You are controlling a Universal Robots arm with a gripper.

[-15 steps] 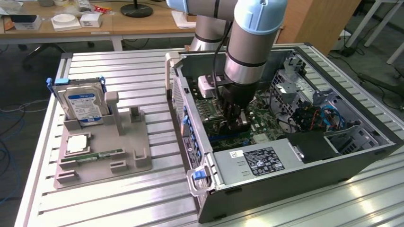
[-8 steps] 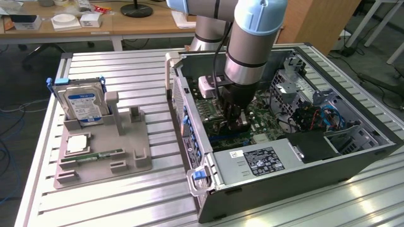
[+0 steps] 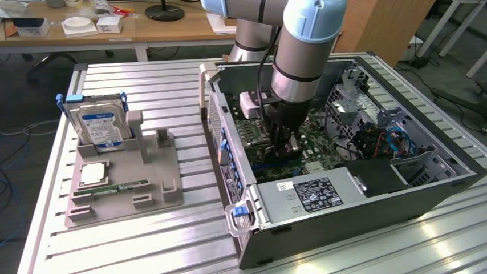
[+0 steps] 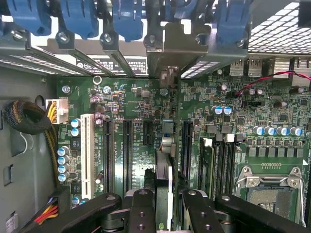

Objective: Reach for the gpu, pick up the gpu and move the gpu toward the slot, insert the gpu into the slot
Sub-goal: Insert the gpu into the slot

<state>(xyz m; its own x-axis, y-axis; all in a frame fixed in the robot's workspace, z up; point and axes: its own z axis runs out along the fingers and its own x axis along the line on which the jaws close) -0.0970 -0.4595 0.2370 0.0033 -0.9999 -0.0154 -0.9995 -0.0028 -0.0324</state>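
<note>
The open computer case (image 3: 426,165) lies on its side on the slatted table (image 3: 137,240), its green motherboard (image 4: 141,111) exposed. At the exterior view's left, a grey holder (image 3: 122,182) carries the blue-labelled hard drive (image 3: 99,125) upright. Inside the case, the gripper (image 4: 164,206) is closed on the gpu (image 4: 164,165), held edge-on, upright over the motherboard among the dark expansion slots (image 4: 127,150).

A green motherboard (image 4: 146,121) carries black slots (image 4: 127,150) and one white slot (image 4: 87,155), with blue latches (image 4: 77,19) above. Black fingers (image 4: 141,208) flank a dark gpu (image 4: 164,179) with a silvery bracket. A blue-labelled silver drive (image 3: 99,127) stands in a grey holder (image 3: 125,188) on the ribbed silver bench (image 3: 152,245).
</note>
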